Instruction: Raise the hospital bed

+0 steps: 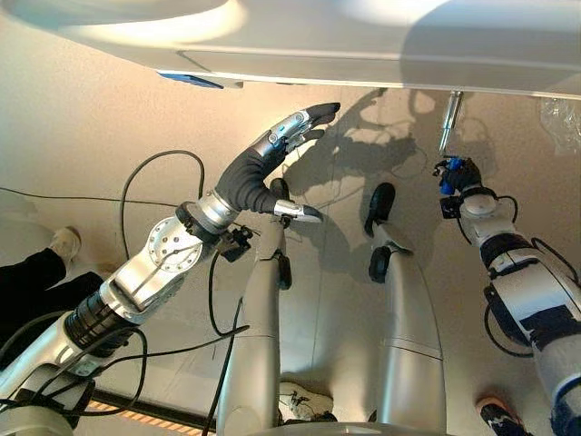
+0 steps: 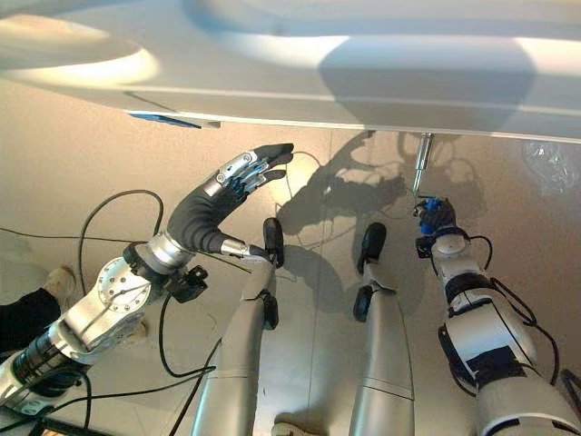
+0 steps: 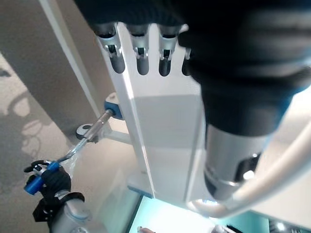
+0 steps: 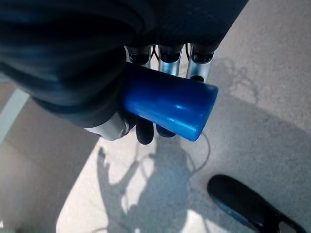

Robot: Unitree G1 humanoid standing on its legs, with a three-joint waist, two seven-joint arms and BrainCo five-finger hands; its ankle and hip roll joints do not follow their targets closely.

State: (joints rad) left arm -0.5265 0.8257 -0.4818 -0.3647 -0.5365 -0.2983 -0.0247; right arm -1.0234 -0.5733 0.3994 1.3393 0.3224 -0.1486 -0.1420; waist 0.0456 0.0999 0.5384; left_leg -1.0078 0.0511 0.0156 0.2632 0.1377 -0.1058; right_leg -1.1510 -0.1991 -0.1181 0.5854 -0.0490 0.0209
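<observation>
The white end of the hospital bed (image 1: 363, 45) spans the far side of the eye views. A metal crank rod (image 1: 448, 123) sticks out from under it at the right. The rod ends in a blue handle (image 4: 170, 102), and my right hand (image 1: 461, 174) is shut on that handle, fingers curled round it. My left hand (image 1: 263, 168) is held up left of centre, open, with straight fingers (image 3: 141, 63) reaching toward the bed's white end panel (image 3: 165, 136). From the left wrist, the crank rod (image 3: 92, 133) and my right hand (image 3: 51, 179) show beyond that panel.
A person's black trouser leg (image 1: 36, 272) and pale shoe (image 1: 65, 241) are on the beige floor at the left. Other shoes show at the near edge (image 1: 304, 400) and lower right (image 1: 495, 413). Clear plastic wrap (image 1: 558, 123) lies under the bed at the far right.
</observation>
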